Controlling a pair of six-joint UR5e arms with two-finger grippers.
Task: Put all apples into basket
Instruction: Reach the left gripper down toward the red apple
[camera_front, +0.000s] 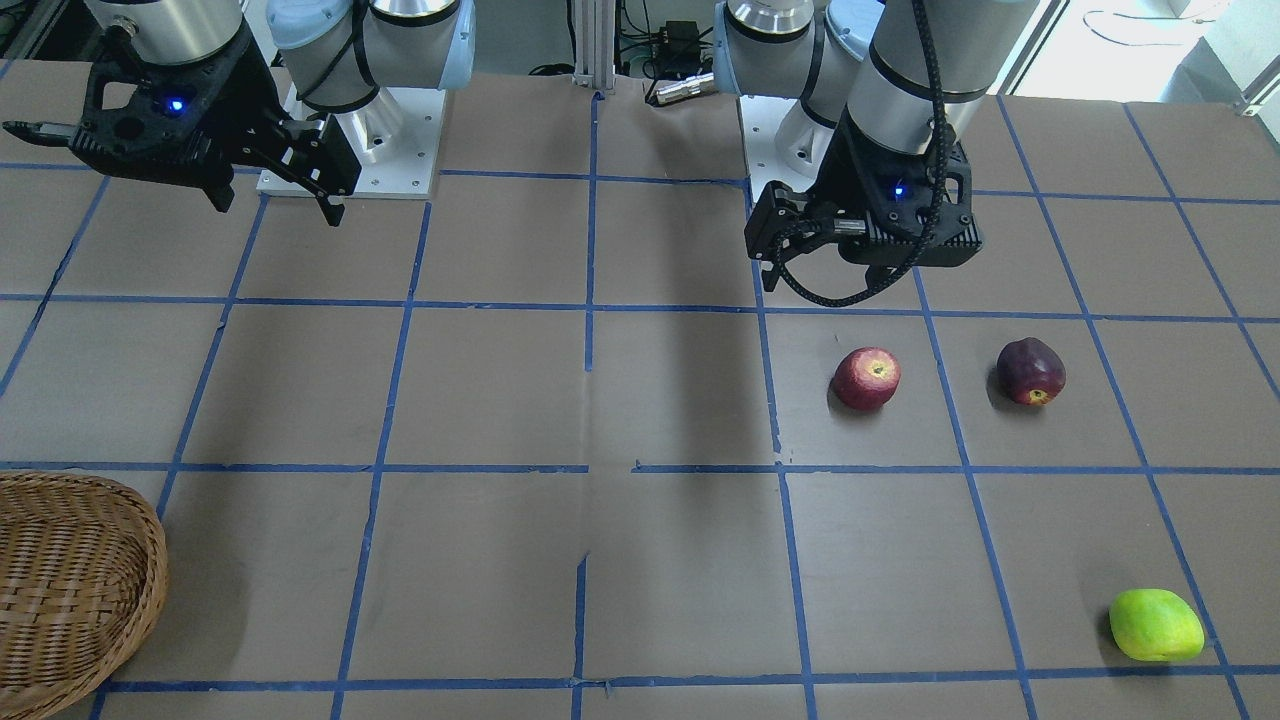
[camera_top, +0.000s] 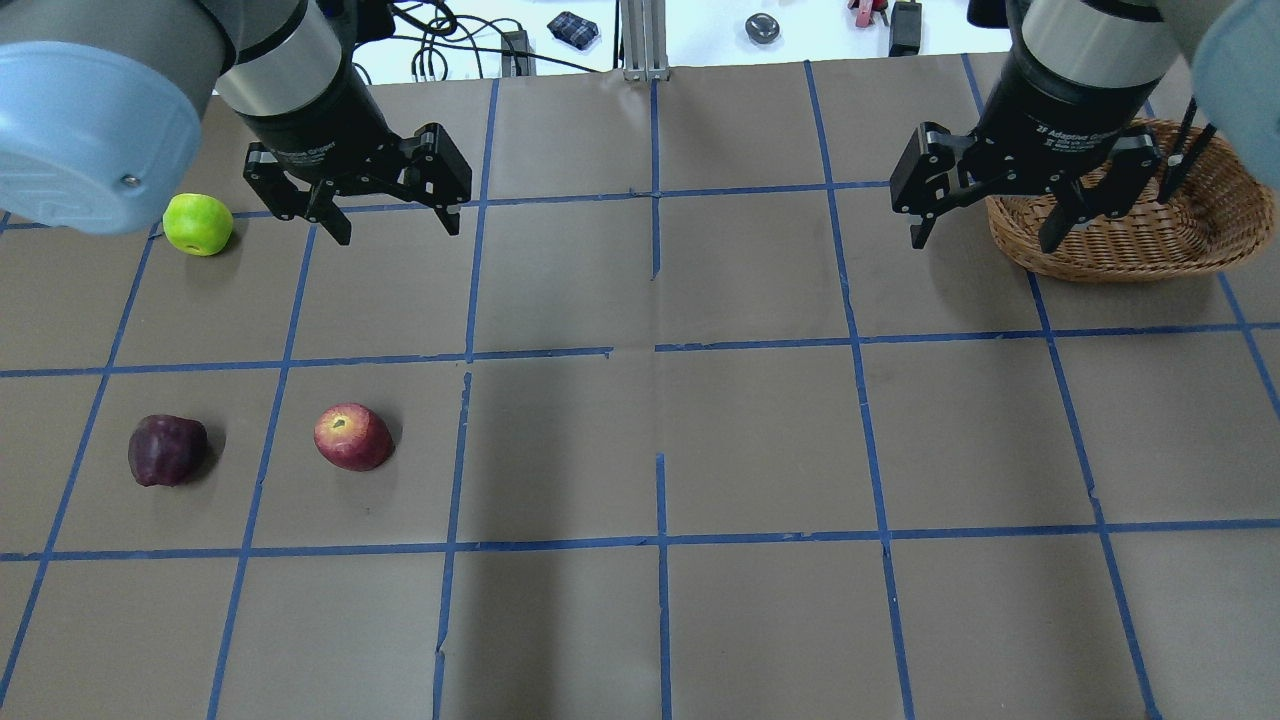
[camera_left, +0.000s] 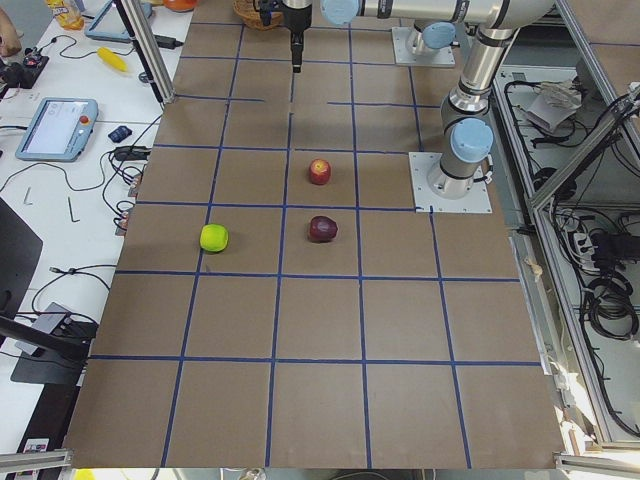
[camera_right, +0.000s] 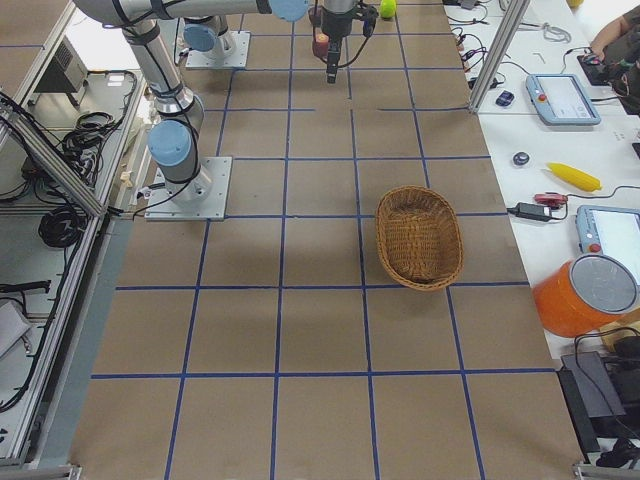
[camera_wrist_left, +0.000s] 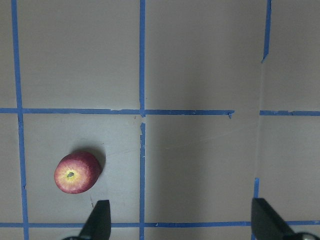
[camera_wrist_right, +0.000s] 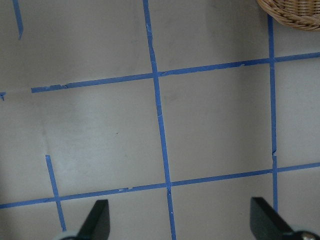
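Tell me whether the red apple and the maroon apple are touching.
Apart. The overhead view shows the red apple and maroon apple in neighbouring squares, with a blue tape line running between them.

- Basket (camera_right: 418, 238) was rough woven wicker.
- Table (camera_front: 500, 400) was covered in matt brown paper, lined with blue tape (camera_front: 592, 240).
- Red apple (camera_front: 866, 378) had smooth, faintly glossy skin.

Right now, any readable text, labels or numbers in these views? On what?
"2F Adaptive Gripp...": white print on the body of the right gripper, overhead view; the end is cut off and the smaller line under it is unreadable.
Left gripper: similar white print, too blurred to read.
Pendant screen: too small to read.
No other print is legible.
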